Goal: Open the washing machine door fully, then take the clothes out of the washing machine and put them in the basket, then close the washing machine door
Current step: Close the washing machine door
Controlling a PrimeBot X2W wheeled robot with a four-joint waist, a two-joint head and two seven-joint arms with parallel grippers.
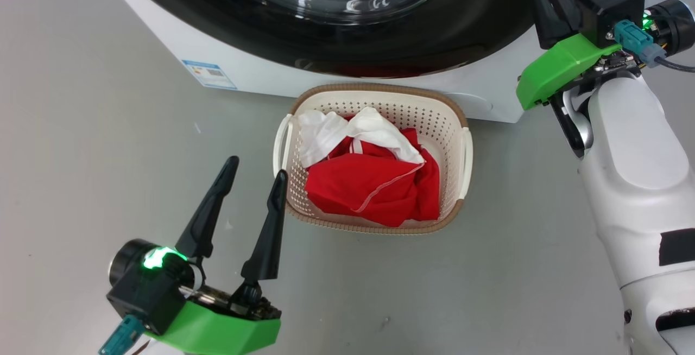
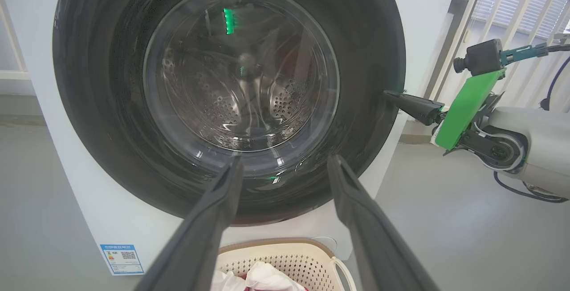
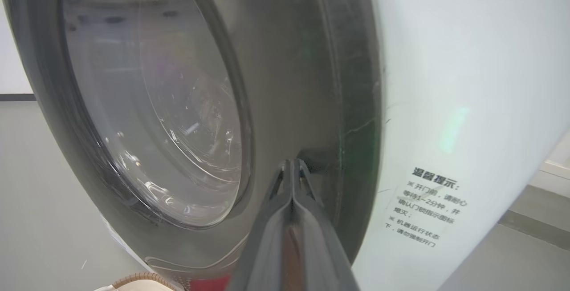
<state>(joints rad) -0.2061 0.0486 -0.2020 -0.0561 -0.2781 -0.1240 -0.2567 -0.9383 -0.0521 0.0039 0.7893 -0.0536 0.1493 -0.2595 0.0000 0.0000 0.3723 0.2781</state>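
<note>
**Left arm.** The left gripper [image 1: 258, 166] is low at the near left, above the grey floor [image 1: 81, 154], its fingers pointing toward the washer [image 1: 260, 73]. The fingers are spread wide and hold nothing. The right one lies just beside the left rim of the basket [image 1: 380, 90]. In the left wrist view the fingers frame the lower door [image 2: 369, 59], well apart from it.

**Right arm.** The pale forearm rises along the right side, with the right gripper [image 2: 392, 96] reaching sideways to the door's right edge. Its fingers are pressed together with nothing between them. Their tips [image 3: 291, 163] meet the black rim near its seam with the white front; contact cannot be confirmed.

**Task objects.** The door lies flush against the washer. The basket stands on the floor just before it, holding red clothes [image 1: 369, 186] under a white cloth [image 1: 326, 132].
</note>
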